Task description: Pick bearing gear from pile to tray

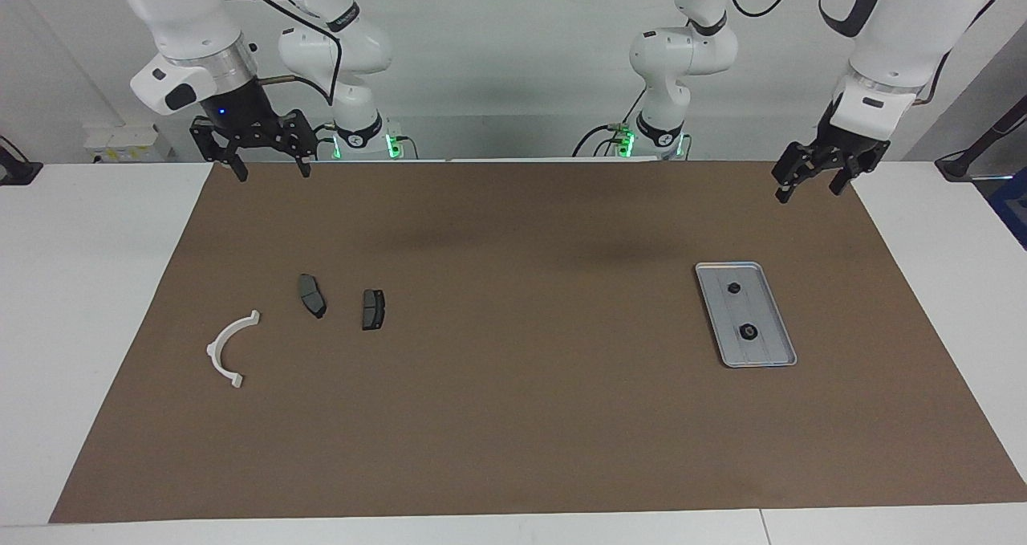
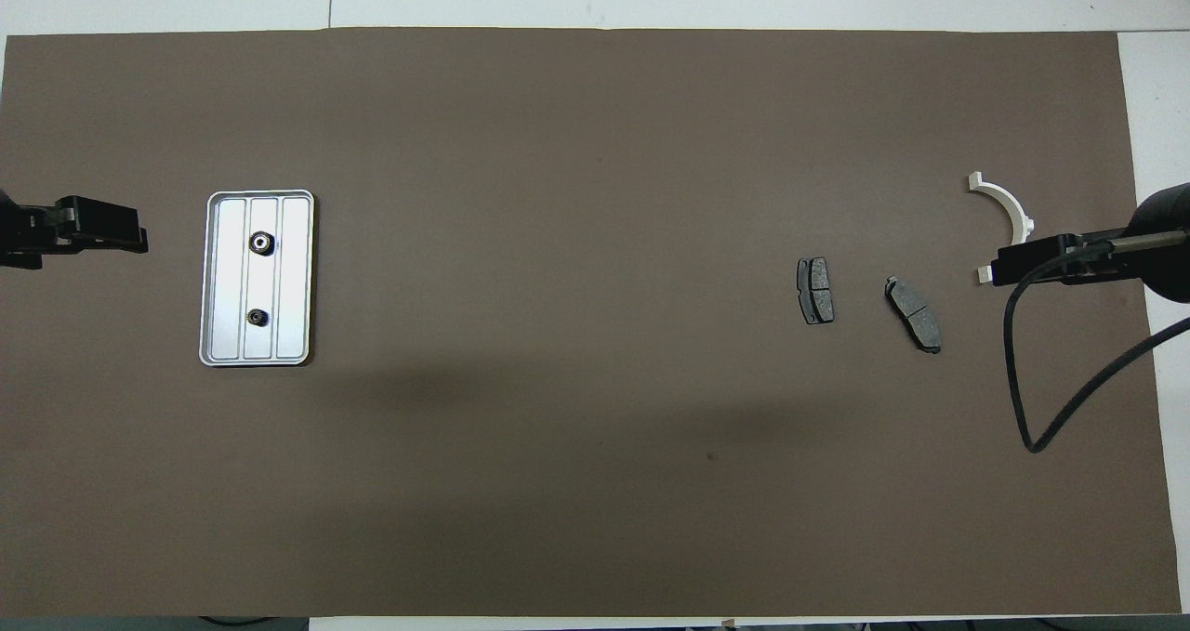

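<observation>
Two gears point(image 1: 739, 310): already in tray point(image 1: 782, 320), right of frame.
Left gripper point(image 1: 817, 177), right gripper point(image 1: 267, 153): both released, holding nothing.
Risk: grabbing a grey plate point(image 1: 372, 310) by mistake.

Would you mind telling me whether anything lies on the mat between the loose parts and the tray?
Nothing visible does. The brown mat is bare between the two dark plates and the tray, which already holds two small black round pieces. Both tools, right and left, hang raised.
</observation>
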Controlling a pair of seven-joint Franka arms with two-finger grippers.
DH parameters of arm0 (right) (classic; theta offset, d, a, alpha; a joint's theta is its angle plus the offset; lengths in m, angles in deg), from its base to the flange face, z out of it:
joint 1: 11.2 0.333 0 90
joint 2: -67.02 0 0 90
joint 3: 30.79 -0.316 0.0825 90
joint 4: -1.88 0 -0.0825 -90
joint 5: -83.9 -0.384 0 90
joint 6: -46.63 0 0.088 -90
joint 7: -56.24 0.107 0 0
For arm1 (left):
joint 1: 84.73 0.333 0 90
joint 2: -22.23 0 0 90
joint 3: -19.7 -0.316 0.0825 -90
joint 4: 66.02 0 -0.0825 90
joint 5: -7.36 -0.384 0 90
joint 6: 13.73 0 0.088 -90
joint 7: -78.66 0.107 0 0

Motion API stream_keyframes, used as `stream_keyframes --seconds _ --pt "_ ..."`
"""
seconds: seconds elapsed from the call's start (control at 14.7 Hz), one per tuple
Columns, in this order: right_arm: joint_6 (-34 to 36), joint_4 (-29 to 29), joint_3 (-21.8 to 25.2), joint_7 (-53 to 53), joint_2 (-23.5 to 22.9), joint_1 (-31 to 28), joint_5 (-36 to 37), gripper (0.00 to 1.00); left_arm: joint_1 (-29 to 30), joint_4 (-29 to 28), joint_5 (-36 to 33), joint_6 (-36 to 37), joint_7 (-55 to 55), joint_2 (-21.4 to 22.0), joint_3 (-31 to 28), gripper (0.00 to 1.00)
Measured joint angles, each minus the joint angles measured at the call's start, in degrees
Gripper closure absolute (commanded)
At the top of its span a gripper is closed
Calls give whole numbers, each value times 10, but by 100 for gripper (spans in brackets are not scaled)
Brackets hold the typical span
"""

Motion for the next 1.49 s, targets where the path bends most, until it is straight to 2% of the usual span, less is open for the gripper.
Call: stream_keyframes --seconds 0.48,0.88,1.49 --pt "0 0 0 0 0 0 0 0 -5 21 14 7 22 -9 4 0" --pt "0 0 0 0 0 0 0 0 -8 23 14 52 24 -9 2 0" --pt "0 0 1 0 0 0 0 0 -8 23 9 63 42 -9 2 0"
